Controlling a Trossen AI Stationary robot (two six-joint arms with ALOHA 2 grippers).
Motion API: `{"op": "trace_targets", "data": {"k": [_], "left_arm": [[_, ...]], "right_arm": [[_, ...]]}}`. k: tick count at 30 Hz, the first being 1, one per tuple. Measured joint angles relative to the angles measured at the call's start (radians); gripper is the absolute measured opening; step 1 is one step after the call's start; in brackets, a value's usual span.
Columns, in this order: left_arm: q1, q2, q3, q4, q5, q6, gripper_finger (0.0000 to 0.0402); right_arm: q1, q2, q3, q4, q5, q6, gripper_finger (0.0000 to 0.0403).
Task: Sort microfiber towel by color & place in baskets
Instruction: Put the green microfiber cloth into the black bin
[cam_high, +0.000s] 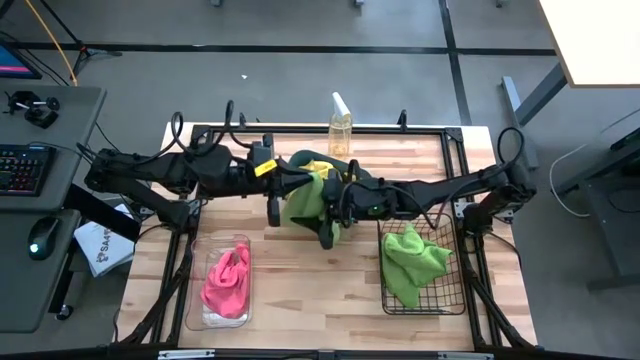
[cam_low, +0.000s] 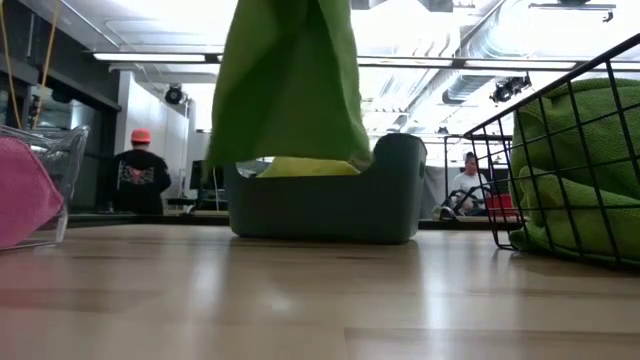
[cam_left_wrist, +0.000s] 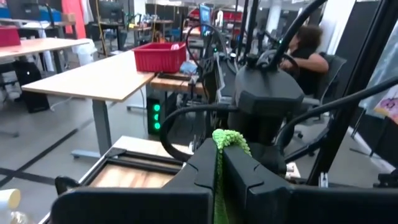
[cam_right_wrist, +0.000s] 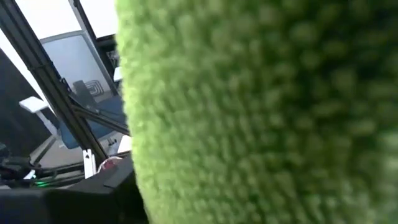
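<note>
From above, a green towel (cam_high: 303, 197) is seen held over the table's middle, near the teal tub (cam_high: 322, 163), between the left gripper (cam_high: 277, 203) and right gripper (cam_high: 330, 222). In the left wrist view, the fingers (cam_left_wrist: 249, 180) are clamped on it; the right gripper's grip cannot be told.

Green microfiber towel (cam_right_wrist: 261, 112) filling most of the view, dark arm struts (cam_right_wrist: 56, 93) and office chair (cam_right_wrist: 81, 87) beyond

towel (cam_high: 302, 198) above tub (cam_low: 330, 205)
</note>
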Motion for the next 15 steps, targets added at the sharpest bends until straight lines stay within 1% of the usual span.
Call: {"op": "trace_targets", "data": {"k": [2, 4, 5, 7, 8, 9, 12, 15], "left_arm": [[0.0, 0.0, 0.0, 0.012, 0.0, -0.001, 0.0001], [0.0, 0.0, 0.0, 0.024, 0.0, -0.004, 0.0008], [0.0, -0.002, 0.0, 0.026, -0.001, -0.003, 0.0014], [0.001, -0.004, 0.0, 0.026, -0.012, 0.0, 0.003], [0.001, -0.007, 0.0, 0.024, -0.02, 0.004, 0.004], [0.001, -0.011, 0.0, 0.018, -0.027, 0.009, 0.0051], [0.001, -0.043, 0.0, -0.021, -0.054, 0.024, 0.0087], [0.001, -0.106, -0.001, -0.106, -0.11, 0.025, 0.0121]], "right_arm": [[0.0, 0.0, 0.009, -0.008, 0.0, 0.008, 0.0272], [0.005, 0.0, 0.022, -0.026, 0.01, 0.011, 0.0218], [0.008, 0.0, 0.03, -0.04, 0.018, 0.009, 0.0178], [0.012, 0.0, 0.046, -0.064, 0.027, 0.002, 0.0078], [0.012, 0.0, 0.052, -0.08, 0.026, -0.004, 0.004], [0.013, -0.004, 0.058, -0.105, 0.025, -0.006, 0.0023], [0.012, -0.034, 0.079, -0.221, 0.027, 0.003, 0.0022], [0.012, -0.101, 0.104, -0.365, 0.05, -0.013, 0.0005]]}}
